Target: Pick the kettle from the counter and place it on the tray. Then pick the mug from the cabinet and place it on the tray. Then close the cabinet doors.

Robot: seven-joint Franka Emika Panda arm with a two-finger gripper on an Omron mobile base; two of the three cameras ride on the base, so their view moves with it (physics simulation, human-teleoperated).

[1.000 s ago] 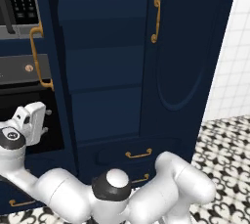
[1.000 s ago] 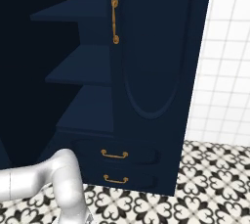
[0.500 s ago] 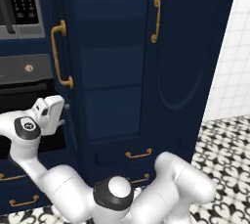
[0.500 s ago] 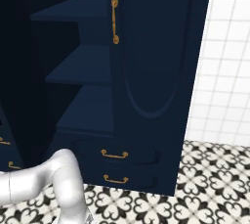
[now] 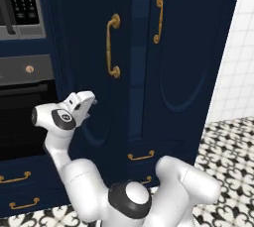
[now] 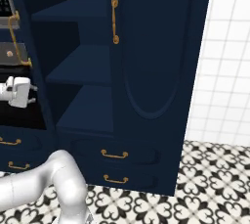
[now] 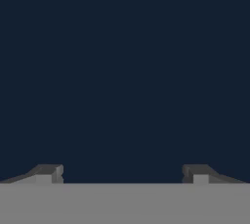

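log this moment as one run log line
phase: closing cabinet doors | claw: open, against left door | left door: partly open | right door: shut

The end effector sits against the left door, right of the oven.
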